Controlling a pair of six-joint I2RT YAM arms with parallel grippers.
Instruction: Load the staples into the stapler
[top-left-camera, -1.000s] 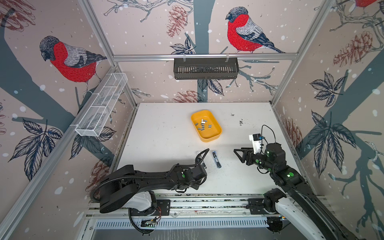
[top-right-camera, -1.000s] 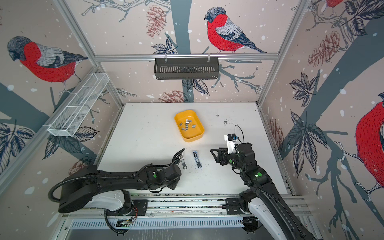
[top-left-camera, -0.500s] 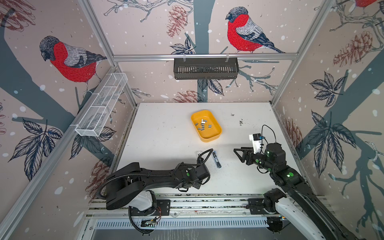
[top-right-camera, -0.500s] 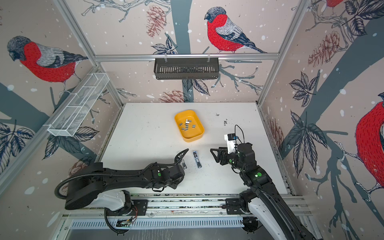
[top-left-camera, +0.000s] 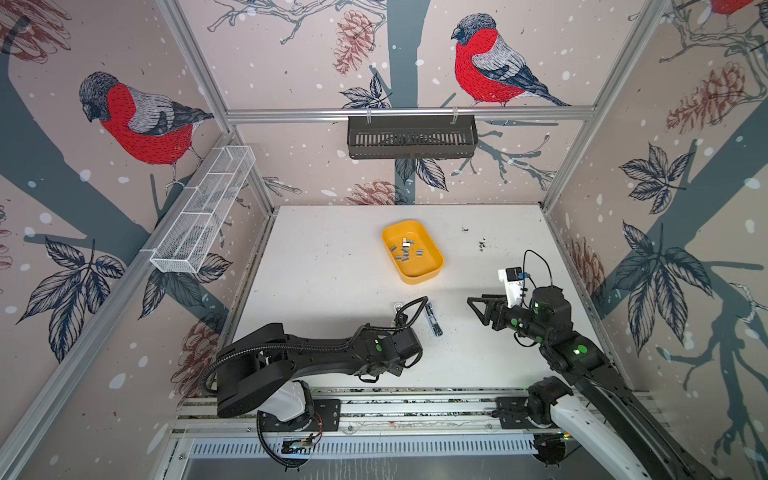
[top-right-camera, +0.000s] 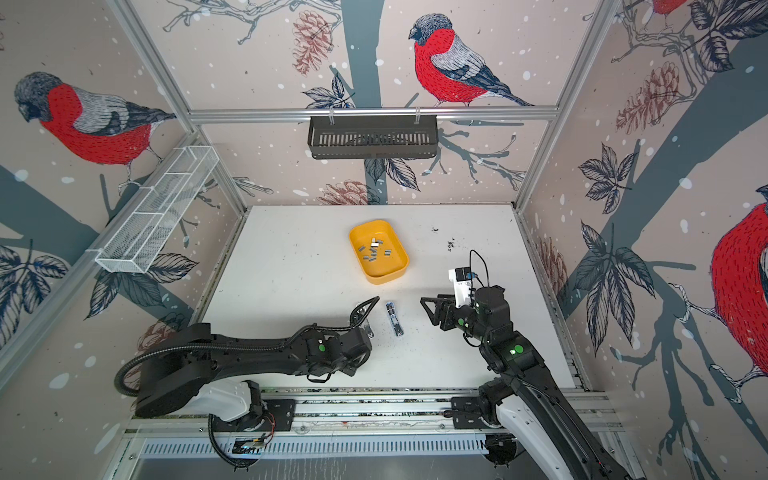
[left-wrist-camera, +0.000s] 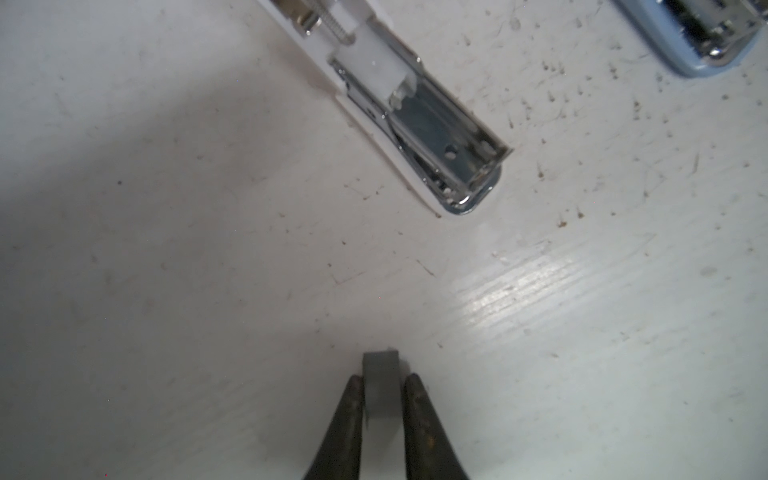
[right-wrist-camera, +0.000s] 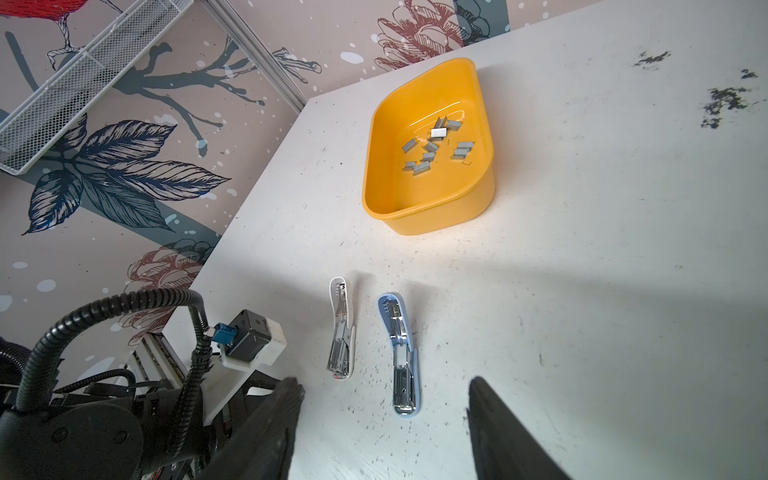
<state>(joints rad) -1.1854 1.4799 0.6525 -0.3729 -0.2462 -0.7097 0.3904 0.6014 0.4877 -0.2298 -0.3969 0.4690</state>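
Clock directions are read on the top views, 12 toward the back wall.

- Left pincer (left-wrist-camera: 381, 379): nearly shut, its two dark fingers (left-wrist-camera: 353, 409) pressed against either side of one grey strip (left-wrist-camera: 380, 384) of staples. The strip's end sticks out past the fingertips. Cannot tell whether the strip touches the bench (left-wrist-camera: 166, 249). In both top views this pincer is hidden under its own wrist.
- White stapler (left-wrist-camera: 415, 116): lies flat on the bench, opened out, with the metal channel and spring exposed. Its chrome end points toward the held strip but sits well apart from it.
- Blue stapler (right-wrist-camera: 401, 353): also opened flat. It lies just beside the white stapler (right-wrist-camera: 341, 332) at its 3 o'clock, roughly parallel and not touching. In both top views it (top-left-camera: 433, 319) (top-right-camera: 395, 319) shows clear of the left arm.
- Remaining staples (right-wrist-camera: 432, 151): about a dozen grey strips scattered loose on the floor of the yellow tray (right-wrist-camera: 432, 220). One lies face up and reads bright white.
- Tray (top-left-camera: 419, 277): on the bench at 12 o'clock from the two staplers, well apart from them.
- Right pincer (top-left-camera: 477, 311): fingers spread wide, nothing between them. It hangs above the bench at 3 o'clock from the blue stapler, tips aimed toward 9. From its wrist camera both staplers and the tray are in plain sight between the fingers (right-wrist-camera: 291, 399).
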